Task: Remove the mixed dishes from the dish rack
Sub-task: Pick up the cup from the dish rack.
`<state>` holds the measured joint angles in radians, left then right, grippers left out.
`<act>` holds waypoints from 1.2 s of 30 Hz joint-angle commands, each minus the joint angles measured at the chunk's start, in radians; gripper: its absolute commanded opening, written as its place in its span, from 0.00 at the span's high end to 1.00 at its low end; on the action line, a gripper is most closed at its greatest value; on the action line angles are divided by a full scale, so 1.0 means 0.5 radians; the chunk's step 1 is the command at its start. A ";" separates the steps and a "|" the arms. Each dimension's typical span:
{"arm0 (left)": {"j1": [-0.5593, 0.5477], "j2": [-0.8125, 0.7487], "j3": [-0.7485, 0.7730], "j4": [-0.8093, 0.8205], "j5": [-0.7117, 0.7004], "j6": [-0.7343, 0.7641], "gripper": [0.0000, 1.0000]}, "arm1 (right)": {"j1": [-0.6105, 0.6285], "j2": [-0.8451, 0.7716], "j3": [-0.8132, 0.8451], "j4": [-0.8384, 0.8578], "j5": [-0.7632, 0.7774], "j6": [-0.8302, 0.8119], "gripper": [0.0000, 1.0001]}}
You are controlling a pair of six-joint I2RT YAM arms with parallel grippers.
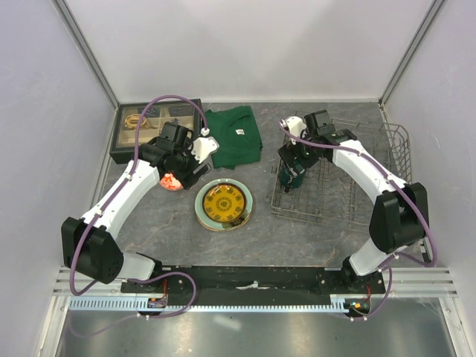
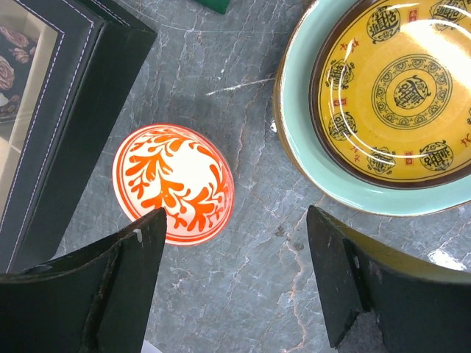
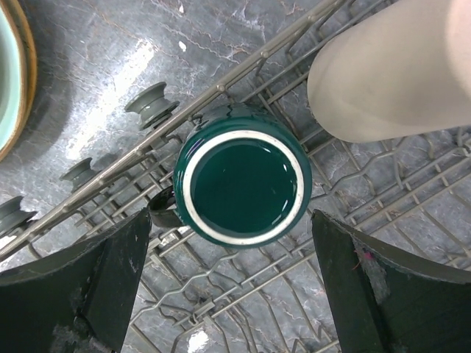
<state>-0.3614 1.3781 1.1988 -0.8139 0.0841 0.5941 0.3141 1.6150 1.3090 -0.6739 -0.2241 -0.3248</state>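
Observation:
The red-and-white patterned bowl (image 2: 173, 184) rests on the grey table, also seen in the top view (image 1: 171, 181). My left gripper (image 2: 235, 272) hovers open and empty just beside it (image 1: 181, 169). The small yellow patterned plate (image 2: 401, 88) lies on the pale green plate (image 2: 305, 147) mid-table (image 1: 223, 204). The dark green mug (image 3: 243, 184) stands in the dish rack (image 3: 346, 220) at its left side (image 1: 292, 177). The beige tumbler (image 3: 390, 73) lies next to it. My right gripper (image 3: 232, 287) is open above the mug, with nothing in it (image 1: 291, 165).
A black compartmented tray (image 1: 149, 125) stands at the back left, its wall close to the bowl (image 2: 81, 125). A folded green cloth (image 1: 235, 134) lies behind the plates. The rack (image 1: 349, 186) fills the right side, with raised wire sides.

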 commanded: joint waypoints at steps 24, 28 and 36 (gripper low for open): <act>-0.007 0.008 -0.008 0.014 -0.006 -0.019 0.18 | 0.031 0.298 0.115 0.010 0.040 -0.038 0.02; -0.004 0.011 -0.011 0.020 -0.003 -0.019 0.18 | 0.031 0.329 0.115 0.025 0.037 -0.044 0.02; -0.007 0.005 -0.023 0.020 -0.012 -0.016 0.18 | 0.034 0.381 0.109 0.044 0.025 -0.050 0.02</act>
<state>-0.3614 1.3811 1.1900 -0.8139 0.0807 0.5941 0.3237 1.7741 1.3392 -0.6655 -0.1967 -0.3405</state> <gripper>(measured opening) 0.822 0.982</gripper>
